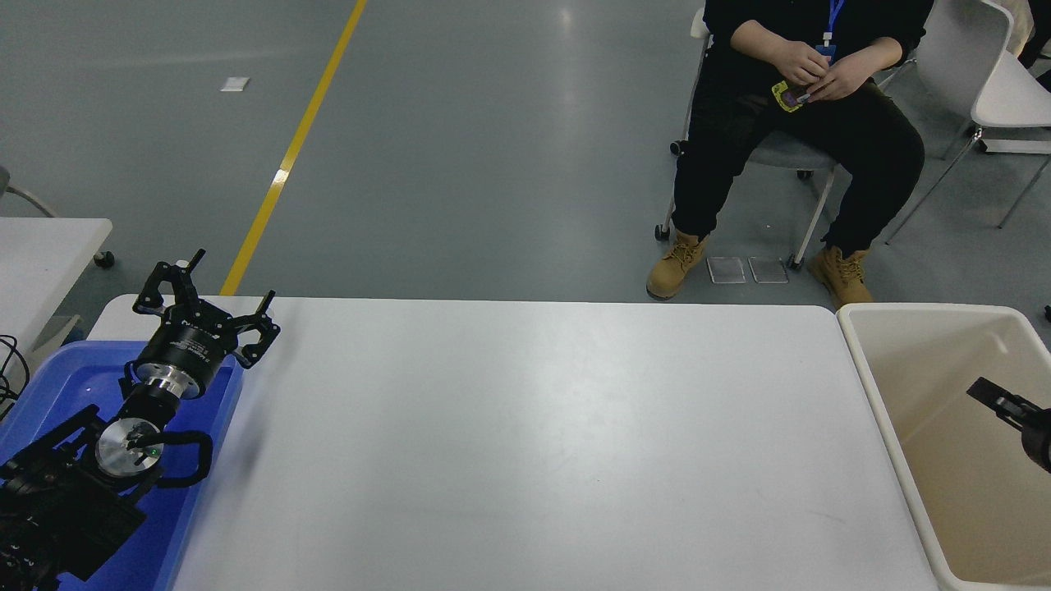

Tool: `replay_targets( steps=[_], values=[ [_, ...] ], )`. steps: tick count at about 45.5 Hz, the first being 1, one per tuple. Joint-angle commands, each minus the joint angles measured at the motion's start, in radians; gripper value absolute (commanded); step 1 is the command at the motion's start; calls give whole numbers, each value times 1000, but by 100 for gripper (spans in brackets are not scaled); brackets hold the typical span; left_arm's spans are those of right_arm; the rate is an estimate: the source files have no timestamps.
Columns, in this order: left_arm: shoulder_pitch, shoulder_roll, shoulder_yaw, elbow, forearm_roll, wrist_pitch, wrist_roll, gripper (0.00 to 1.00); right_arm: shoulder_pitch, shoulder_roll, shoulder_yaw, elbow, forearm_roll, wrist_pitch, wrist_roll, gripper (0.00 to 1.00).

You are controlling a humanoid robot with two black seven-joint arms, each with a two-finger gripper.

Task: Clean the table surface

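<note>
The table surface [525, 443] is a wide matte white top with rounded corners and fills the lower middle of the head view. I see nothing lying on it. My left gripper [215, 289] is open and empty, held above the far edge of a blue bin [209, 443] at the table's left end. My right gripper [989, 396] shows only as a black tip at the right edge, over a cream tub [878, 386]. Its fingers are too cut off to read.
A person in black with tan boots sits on a chair [788, 152] beyond the table's far right. A smaller white table [41, 246] stands at the left. A yellow floor line [287, 156] runs away behind the table.
</note>
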Motion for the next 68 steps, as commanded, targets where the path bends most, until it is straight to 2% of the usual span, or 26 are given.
replay_targets(
  steps=[1, 8, 20, 33, 55, 68],
  values=[
    [0, 0, 0, -1, -1, 0, 0, 100, 62, -3, 299, -5, 0, -5, 4, 97],
    [0, 0, 0, 1, 0, 0, 1, 100, 104, -2, 498, -4, 23, -5, 7, 98],
    [0, 0, 0, 1, 0, 0, 0, 100, 197, -9, 696, 13, 108, -4, 10, 97],
    [1, 0, 0, 1, 0, 0, 0, 100, 245, -34, 929, 146, 161, -1, 9, 98],
    [1, 0, 0, -1, 0, 0, 0, 100, 194, -26, 1337, 490, 161, -1, 4, 98],
    [0, 0, 0, -1, 0, 0, 0, 100, 154, 60, 1471, 522, 161, 1, 1, 98]
  ],
)
